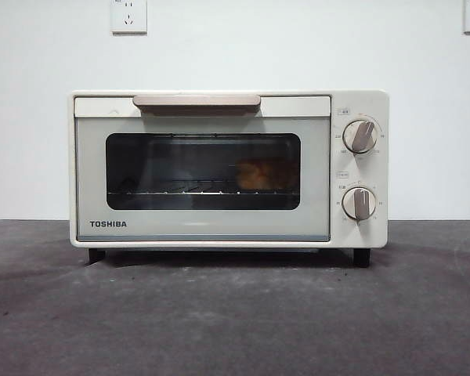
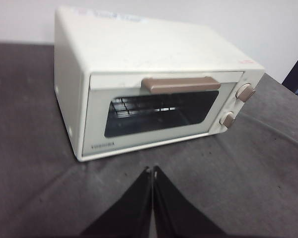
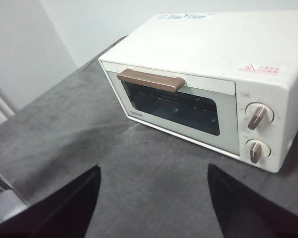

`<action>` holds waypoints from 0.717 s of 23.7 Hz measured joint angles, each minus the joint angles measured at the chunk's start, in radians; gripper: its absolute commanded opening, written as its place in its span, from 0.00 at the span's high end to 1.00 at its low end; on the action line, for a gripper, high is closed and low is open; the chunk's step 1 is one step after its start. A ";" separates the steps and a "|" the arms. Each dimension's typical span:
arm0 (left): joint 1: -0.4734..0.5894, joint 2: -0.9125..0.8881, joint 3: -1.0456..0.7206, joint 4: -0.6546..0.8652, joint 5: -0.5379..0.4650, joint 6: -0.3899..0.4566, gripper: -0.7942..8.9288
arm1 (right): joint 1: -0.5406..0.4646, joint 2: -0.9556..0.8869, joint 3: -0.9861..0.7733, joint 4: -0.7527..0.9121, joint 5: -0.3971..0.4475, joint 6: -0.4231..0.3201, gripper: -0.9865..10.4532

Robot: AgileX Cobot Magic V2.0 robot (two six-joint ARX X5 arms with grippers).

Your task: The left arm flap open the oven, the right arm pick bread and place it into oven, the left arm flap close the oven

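The cream-white TOSHIBA oven [image 1: 219, 227] stands in the middle of the grey table with its glass door closed. Through the window, the golden bread [image 1: 264, 175] rests on the wire rack at the right side inside. In the left wrist view the oven [image 2: 154, 54] lies ahead of my left gripper [image 2: 152, 171], whose jaws are shut together and hold nothing. My right gripper [image 3: 154, 171] is open and empty, a short way in front of the oven [image 3: 213, 49]. Neither gripper appears in the front view.
The beige bar handle [image 1: 197, 101] runs along the door's top edge, and two beige knobs [image 1: 359, 136] sit on the right panel. A white wall with power sockets [image 1: 128, 15] stands behind the oven. Grey table cloth [image 1: 235, 321] spreads in front.
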 measured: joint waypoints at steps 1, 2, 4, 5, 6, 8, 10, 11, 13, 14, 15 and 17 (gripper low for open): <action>0.000 -0.003 0.000 0.000 0.000 0.009 0.91 | 0.000 0.000 0.000 0.000 0.000 -0.013 0.62; 0.000 -0.005 0.000 0.000 -0.001 0.015 0.91 | 0.000 0.000 0.000 0.000 0.000 -0.027 0.62; 0.000 -0.004 0.000 0.000 -0.001 0.020 0.91 | 0.000 0.000 0.000 0.000 0.000 -0.041 0.62; 0.000 -0.004 0.000 0.000 -0.001 0.021 0.91 | 0.000 0.000 0.000 0.000 0.000 -0.048 0.63; 0.000 -0.004 0.000 0.000 -0.001 0.023 0.91 | 0.000 0.000 0.000 0.000 0.000 -0.050 0.69; 0.000 -0.004 0.000 0.000 -0.001 0.026 0.91 | 0.000 0.000 0.000 -0.005 0.000 -0.050 0.92; -0.001 -0.004 0.000 0.001 -0.001 0.027 0.91 | 0.000 0.000 0.000 -0.019 0.008 -0.055 0.90; -0.004 -0.004 0.000 0.003 -0.001 0.027 0.91 | 0.000 0.000 0.000 -0.027 0.026 -0.057 0.90; -0.007 -0.005 0.000 0.005 -0.001 0.027 0.91 | 0.000 0.000 0.000 -0.035 0.059 -0.057 0.90; -0.007 -0.006 0.000 0.005 -0.001 0.027 0.91 | 0.000 0.000 0.000 -0.033 0.060 -0.057 0.90; -0.007 -0.007 0.000 0.006 -0.001 0.027 0.91 | 0.000 0.000 0.000 -0.029 0.063 -0.057 0.90; -0.007 -0.011 0.000 0.005 -0.001 0.027 0.91 | 0.000 0.000 0.000 -0.017 0.063 -0.057 0.90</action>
